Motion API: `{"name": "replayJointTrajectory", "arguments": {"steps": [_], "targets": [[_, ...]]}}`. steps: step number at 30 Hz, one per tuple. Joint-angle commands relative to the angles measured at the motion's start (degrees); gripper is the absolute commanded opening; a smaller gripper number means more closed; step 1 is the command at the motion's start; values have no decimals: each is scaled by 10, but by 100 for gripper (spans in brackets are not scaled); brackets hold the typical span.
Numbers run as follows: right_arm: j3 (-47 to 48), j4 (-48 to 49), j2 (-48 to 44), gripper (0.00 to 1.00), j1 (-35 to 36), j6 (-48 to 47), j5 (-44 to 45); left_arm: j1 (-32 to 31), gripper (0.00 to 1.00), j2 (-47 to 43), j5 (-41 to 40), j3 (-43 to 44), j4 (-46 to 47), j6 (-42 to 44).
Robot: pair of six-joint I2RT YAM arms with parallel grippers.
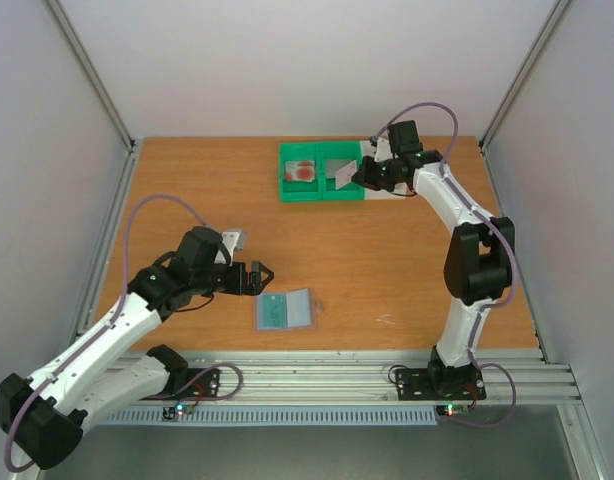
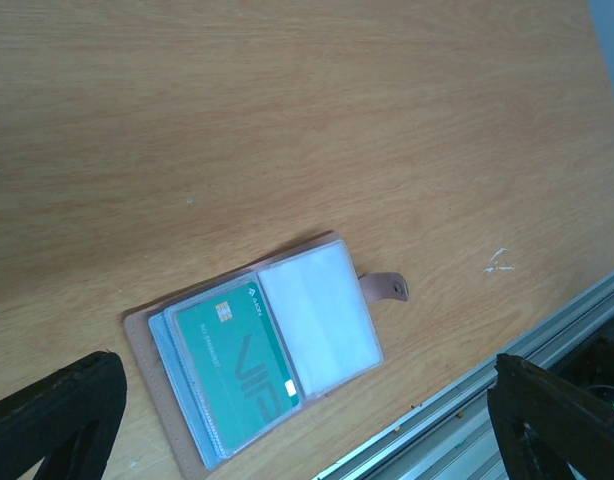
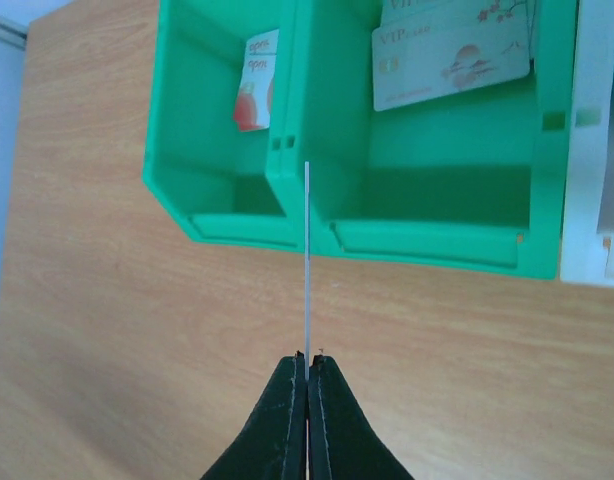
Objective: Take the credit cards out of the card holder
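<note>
At the near edge of the desk (image 1: 187, 190): the card holder (image 1: 285, 311) is laid open and flat, and a teal card (image 2: 237, 360) is seen under its clear sleeve.
Left gripper (image 1: 261, 278): held wide apart just beside the card holder, with nothing gripped.
Right gripper (image 3: 307, 365): pinched tight on a thin card (image 3: 307, 260), which is held edge-on over the green tray (image 3: 287, 200).
Tray contents: a red-blotched card (image 3: 255, 95) is seen in the left compartment, and a pale VIP card (image 3: 452, 60) in the right.

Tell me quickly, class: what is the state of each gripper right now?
Left gripper: open, holding nothing, near the card holder.
Right gripper: shut on a credit card, by the green tray.
</note>
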Motion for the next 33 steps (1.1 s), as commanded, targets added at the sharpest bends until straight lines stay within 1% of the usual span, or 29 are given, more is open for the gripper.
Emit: {"name": "replayJointTrajectory", "arguments": {"steps": [1,4,7,12,24,33], "targets": [[71,-27,46,1,-3,-10,26,1,99,-15,1,7,8,-2],[115,-50,90,1,-3,-15,47,1,99,-19,-4,4,12,-15],[140,-49,116,1,-3,-19,57,1,99,-17,-7,6,13,-32],[213,-74,172,1,-3,-17,35,2,99,-11,-7,8,13,-35],[377,-125,301,1,-3,-2,19,2,99,13,-19,15,16,-26],[425,-134,347,2,-3,9,6,1,99,35,-20,28,20,-18]]}}
